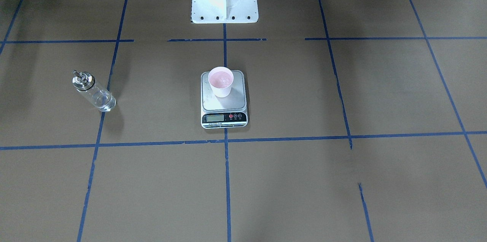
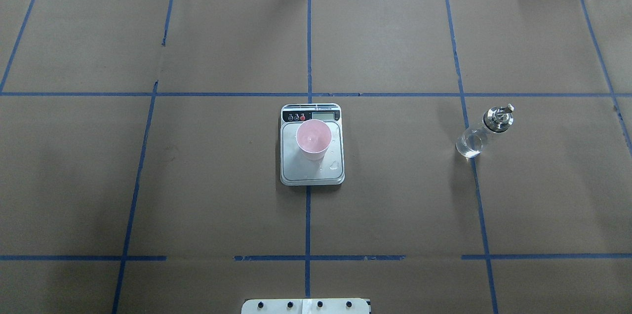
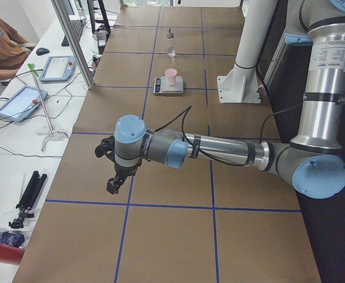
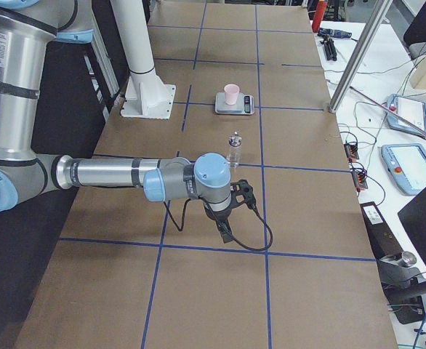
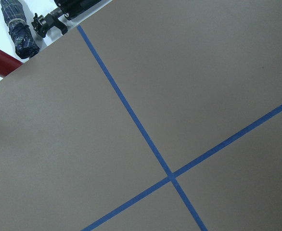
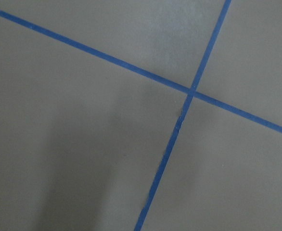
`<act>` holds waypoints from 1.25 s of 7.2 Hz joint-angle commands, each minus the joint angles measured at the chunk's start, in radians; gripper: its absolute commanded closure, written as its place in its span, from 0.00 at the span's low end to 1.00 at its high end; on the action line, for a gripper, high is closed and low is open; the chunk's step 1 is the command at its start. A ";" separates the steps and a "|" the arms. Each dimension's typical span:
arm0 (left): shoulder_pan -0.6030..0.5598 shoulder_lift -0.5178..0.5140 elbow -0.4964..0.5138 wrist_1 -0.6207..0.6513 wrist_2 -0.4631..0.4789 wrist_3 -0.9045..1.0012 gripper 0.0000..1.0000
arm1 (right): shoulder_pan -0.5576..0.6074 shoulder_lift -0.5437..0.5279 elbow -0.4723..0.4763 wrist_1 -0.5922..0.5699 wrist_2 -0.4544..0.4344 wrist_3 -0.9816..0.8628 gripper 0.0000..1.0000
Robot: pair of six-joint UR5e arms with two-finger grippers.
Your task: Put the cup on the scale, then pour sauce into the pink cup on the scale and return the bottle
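A: Well, facing the robot first: where for the cup (image 1: pixel 221 81)?
B: Upright on the scale (image 1: pixel 236 99), about mid-platform, display strip nearest the camera. Bottle (image 1: pixel 94 91) upright on the table (image 1: pixel 342 181), well apart from the scale, over on the robot's right.
A: And from overhead?
B: Same layout. Droplets (image 2: pixel 335 165) on the bare metal beside the cup, bottle standing on a blue tape line (image 2: pixel 476 195).
A: From the table's left end?
B: Left arm (image 3: pixel 219 150) stretched high over the table, left pincer (image 3: pixel 112 187) pointing down, well apart from cup and scale. Cannot tell whether spread or pressed together.
A: From the right end?
B: Right arm (image 4: pixel 111 173) likewise, right pincer (image 4: pixel 225 234) pointing down above the table, nearer the camera than the bottle and apart from it. Again, cannot tell whether spread or pressed together.
A: Wrist cameras?
B: Left: crossing tape lines, plus a folded umbrella (image 5: pixel 18 31) beyond the table edge. Right: only crossing tape lines on brown paper.
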 commanded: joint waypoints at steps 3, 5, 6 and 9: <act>-0.001 0.104 -0.033 0.143 -0.009 0.003 0.00 | 0.029 0.136 -0.009 -0.278 -0.021 -0.033 0.00; -0.001 0.164 -0.086 0.145 -0.009 0.003 0.00 | 0.016 0.145 -0.017 -0.272 -0.105 -0.036 0.00; -0.001 0.163 -0.072 0.143 -0.009 0.003 0.00 | 0.016 0.150 -0.047 -0.273 -0.102 -0.027 0.00; -0.001 0.164 -0.050 0.137 -0.056 0.001 0.00 | 0.016 0.174 -0.090 -0.241 -0.004 0.096 0.00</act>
